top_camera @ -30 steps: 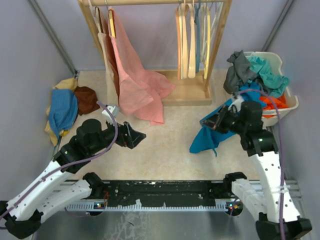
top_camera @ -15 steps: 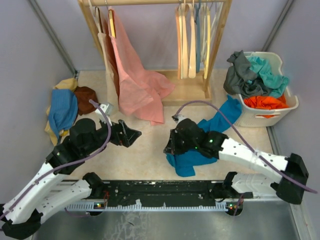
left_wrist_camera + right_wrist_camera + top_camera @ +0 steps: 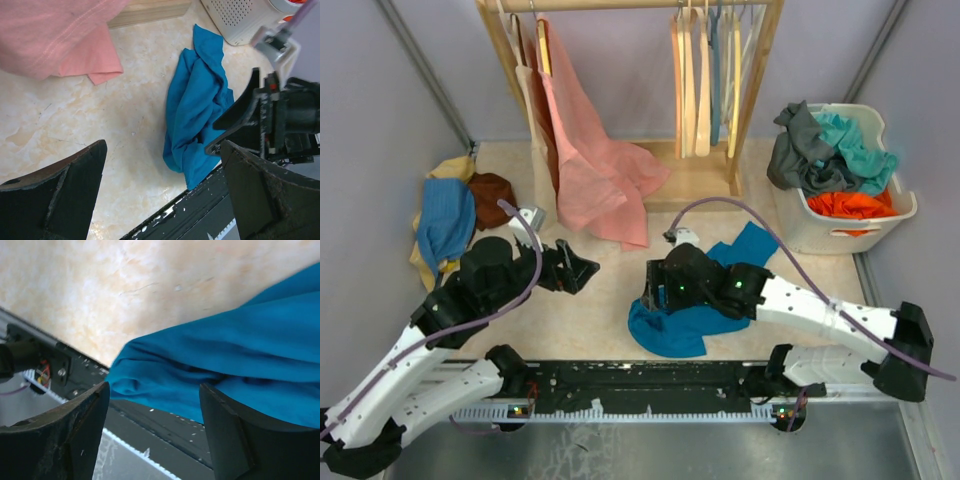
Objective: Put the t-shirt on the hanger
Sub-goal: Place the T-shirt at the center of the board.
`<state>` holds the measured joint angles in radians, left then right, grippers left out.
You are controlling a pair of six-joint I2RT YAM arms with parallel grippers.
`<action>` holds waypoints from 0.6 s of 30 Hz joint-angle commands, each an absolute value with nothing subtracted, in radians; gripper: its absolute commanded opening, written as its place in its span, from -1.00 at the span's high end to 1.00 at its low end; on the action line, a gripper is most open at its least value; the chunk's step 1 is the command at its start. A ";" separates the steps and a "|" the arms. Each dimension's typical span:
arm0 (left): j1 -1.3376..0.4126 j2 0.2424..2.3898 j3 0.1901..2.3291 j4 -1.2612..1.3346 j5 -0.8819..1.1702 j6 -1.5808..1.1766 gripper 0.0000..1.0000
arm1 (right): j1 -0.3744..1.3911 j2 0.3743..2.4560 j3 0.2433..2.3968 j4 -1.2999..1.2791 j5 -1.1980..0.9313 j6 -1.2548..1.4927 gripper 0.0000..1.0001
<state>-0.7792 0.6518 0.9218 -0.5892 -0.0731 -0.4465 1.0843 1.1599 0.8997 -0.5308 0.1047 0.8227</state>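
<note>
The teal-blue t-shirt (image 3: 678, 328) lies crumpled on the floor by the front rail, one end trailing toward the basket (image 3: 197, 107) (image 3: 235, 365). My right gripper (image 3: 654, 292) (image 3: 155, 437) hovers low over its near-left end, jaws wide apart and holding nothing. My left gripper (image 3: 582, 268) (image 3: 160, 200) is open, a little to the shirt's left, and apart from it. Several wooden hangers (image 3: 702, 80) hang on the rack's right end. I cannot tell which of them is the hanger.
A wooden rack (image 3: 620, 5) stands at the back with a pink garment (image 3: 598, 175) hanging to the floor. A white basket (image 3: 825, 235) of clothes is at the right. A cloth pile (image 3: 450, 215) lies at the left. The black rail (image 3: 640, 380) runs along the front.
My right arm swung from the basket to the middle, dragging the t-shirt, then opened its jaws. The shirt dropped onto the floor. The left arm shifted slightly back and left.
</note>
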 commanded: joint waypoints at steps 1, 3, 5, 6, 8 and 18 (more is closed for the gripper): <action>-0.782 0.704 0.936 -0.568 -0.019 -0.427 -0.99 | 1.047 1.040 0.968 -0.767 0.375 0.819 -0.40; -0.782 0.744 0.932 -0.554 0.028 -0.426 -0.99 | 0.974 0.976 0.921 -0.792 0.395 0.829 -0.30; -0.784 0.792 0.928 -0.534 0.083 -0.422 -0.99 | 0.884 0.912 0.859 -0.788 0.382 0.825 -0.25; -0.784 0.818 0.928 -0.524 0.109 -0.422 -0.99 | 0.838 0.883 0.826 -0.785 0.376 0.822 -0.23; -0.788 0.868 0.935 -0.511 0.164 -0.423 -0.99 | 0.748 0.833 0.771 -0.771 0.346 0.810 -0.16; -1.091 1.045 1.049 -0.514 -0.078 -0.458 -0.99 | 0.510 0.814 0.541 -0.618 0.225 0.792 0.00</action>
<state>-0.9806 1.0111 0.9565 -0.5331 0.0544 -0.4469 0.5274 0.7937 0.5716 -0.7216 0.2481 0.8032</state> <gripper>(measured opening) 0.996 0.513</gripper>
